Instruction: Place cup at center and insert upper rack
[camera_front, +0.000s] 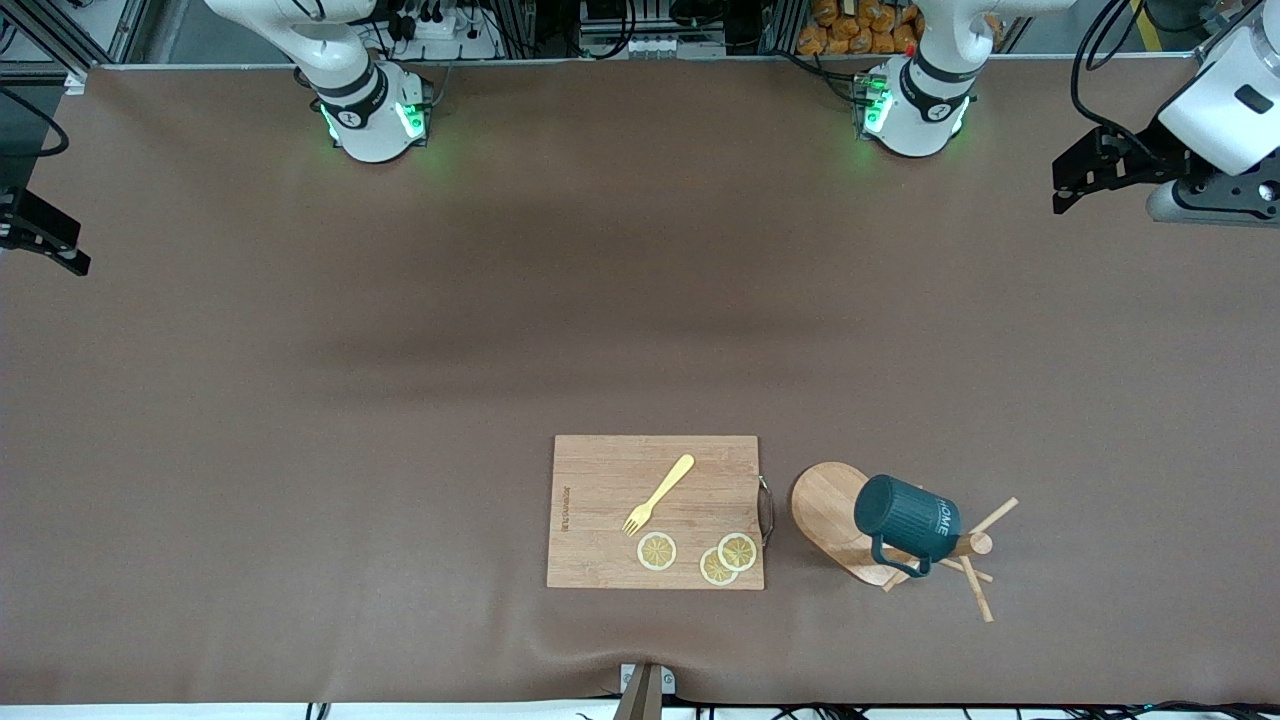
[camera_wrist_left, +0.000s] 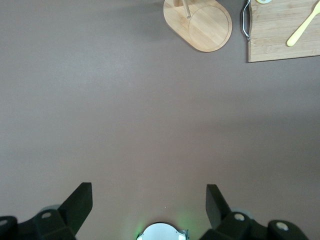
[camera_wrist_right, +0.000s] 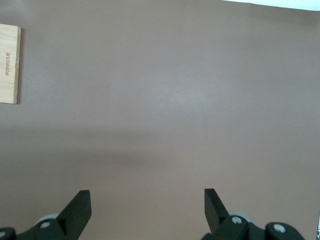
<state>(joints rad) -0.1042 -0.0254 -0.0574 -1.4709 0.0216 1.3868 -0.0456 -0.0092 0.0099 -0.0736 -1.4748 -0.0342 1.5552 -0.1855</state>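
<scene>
Three lemon slices (camera_front: 718, 558) and one fork (camera_front: 658, 494) lie on the one cutting board (camera_front: 600, 540), nearest the camera. One dark cup (camera_front: 906, 520) hangs on the wooden mug rack (camera_front: 835, 510), well apart from both grippers, at the left arm's end, not at table (camera_front: 500, 330) center. Left gripper (camera_front: 1085, 180) and right gripper (camera_front: 45, 240) both wait up at the table's ends, jaws wide open, holding nothing. Rack pegs are fixed to the post; can't tell which is the upper one.

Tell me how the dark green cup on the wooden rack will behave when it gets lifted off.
The dark green cup looks rigid, probably ceramic, so breakable. It hangs tilted on the wooden rack, whose pegs might snag the handle. The rack seems light and may tip.
</scene>
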